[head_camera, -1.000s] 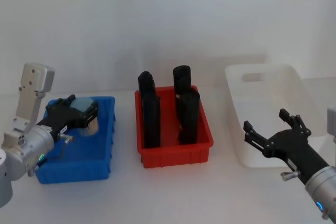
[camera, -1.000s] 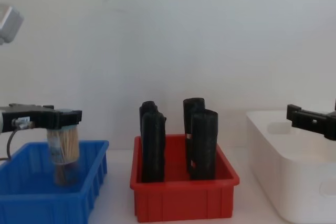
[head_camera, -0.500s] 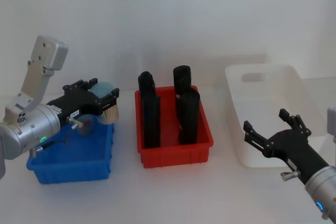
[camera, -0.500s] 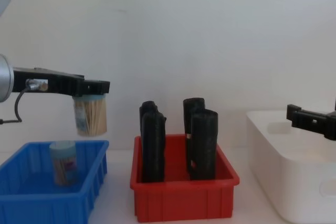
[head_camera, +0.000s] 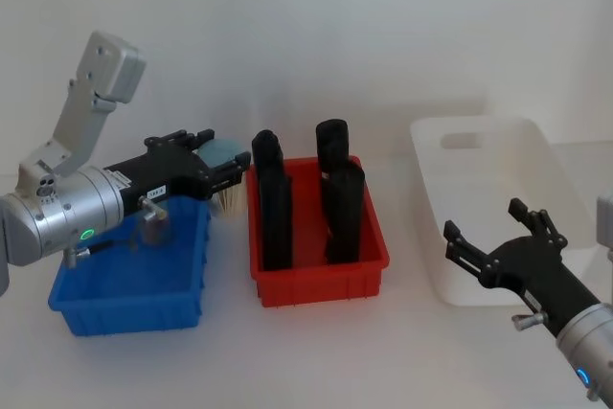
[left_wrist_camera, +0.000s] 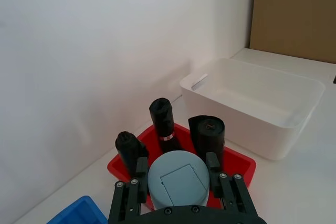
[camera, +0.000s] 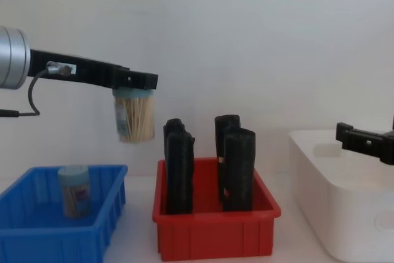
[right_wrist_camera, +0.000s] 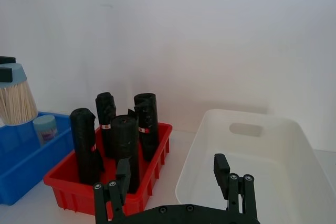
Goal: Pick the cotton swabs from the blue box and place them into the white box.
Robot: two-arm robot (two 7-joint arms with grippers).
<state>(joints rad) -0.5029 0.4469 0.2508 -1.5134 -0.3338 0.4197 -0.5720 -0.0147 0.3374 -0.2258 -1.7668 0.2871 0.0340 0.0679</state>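
Note:
My left gripper [camera: 135, 84] is shut on the lid of a cotton swabs jar [camera: 135, 117], which hangs in the air between the blue box [camera: 55, 232] and the red bin, well above both. Its pale lid [left_wrist_camera: 178, 179] sits between the fingers in the left wrist view, and the jar [head_camera: 226, 196] shows in the head view too. A second cotton swabs jar [camera: 74, 190] stands upright in the blue box [head_camera: 134, 280]. The white box [head_camera: 498, 208] lies at the far right. My right gripper [head_camera: 498, 241] hovers open in front of the white box [right_wrist_camera: 247, 156].
A red bin [head_camera: 316, 237] holding several tall black upright rolls [camera: 240, 167] stands between the blue box and the white box. A white wall runs close behind the table.
My left gripper has lifted one cotton swabs jar out of the blue box and carried it up and rightward toward the red bin. The right arm has stayed still.

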